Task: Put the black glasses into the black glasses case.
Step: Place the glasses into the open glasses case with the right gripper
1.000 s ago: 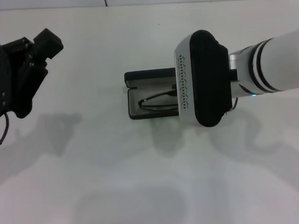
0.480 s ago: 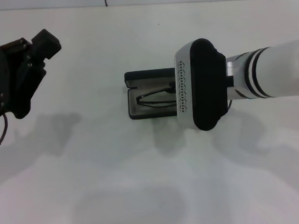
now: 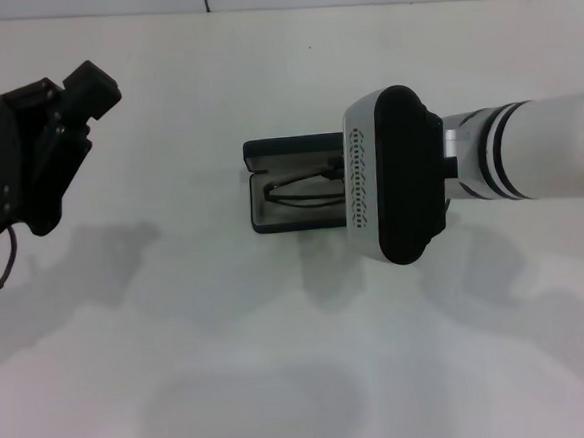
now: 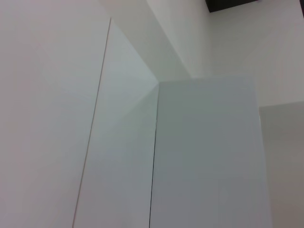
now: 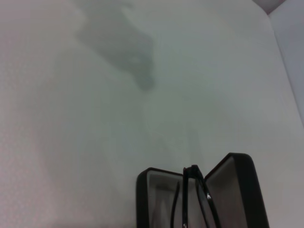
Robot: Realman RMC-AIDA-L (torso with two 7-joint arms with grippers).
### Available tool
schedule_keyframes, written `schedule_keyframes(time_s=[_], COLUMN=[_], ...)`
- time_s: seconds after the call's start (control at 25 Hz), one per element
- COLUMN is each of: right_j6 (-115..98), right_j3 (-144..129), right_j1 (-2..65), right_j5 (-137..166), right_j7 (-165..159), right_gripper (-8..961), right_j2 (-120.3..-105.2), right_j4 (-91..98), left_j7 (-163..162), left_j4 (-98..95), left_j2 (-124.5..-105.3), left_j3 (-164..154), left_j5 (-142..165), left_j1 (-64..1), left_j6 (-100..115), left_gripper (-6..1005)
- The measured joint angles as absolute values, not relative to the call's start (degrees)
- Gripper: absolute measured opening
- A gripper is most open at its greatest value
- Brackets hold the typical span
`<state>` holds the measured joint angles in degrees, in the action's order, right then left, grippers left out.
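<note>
Lowered further, black glasses (image 3: 300, 190) hang from right claw over black glasses case (image 3: 272, 218).

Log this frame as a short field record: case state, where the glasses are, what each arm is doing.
case: black glasses case open on the white table
glasses: black glasses held by the right gripper over the open case, partly hidden by the right arm
right gripper: over the case's right end, fingers hidden
left gripper: raised at the far left, away from the case

The black glasses (image 3: 300, 190) were held over the open black glasses case (image 3: 268, 161) (partly hidden by the right arm (image 3: 449, 168)).
</note>
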<state>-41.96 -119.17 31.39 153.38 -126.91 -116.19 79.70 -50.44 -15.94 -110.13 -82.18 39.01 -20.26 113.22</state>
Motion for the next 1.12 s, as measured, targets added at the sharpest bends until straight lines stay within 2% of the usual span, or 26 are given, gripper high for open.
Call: schedule_keyframes(time_s=[1.12], right_j6=[-39.0], right_j3=[-119.6], right_j1=[29.8], right_j5=[154.9], right_j7=[-127.1], right_gripper=[104], right_j2=[-116.19], right_j4=[78.9], left_j7=[-49.8], left_j4=[-15.5], left_j2=[-110.48], left_j3=[-82.2], left_j5=[39.2], left_j1=[-20.3], left_j6=[113.3], left_gripper=[39])
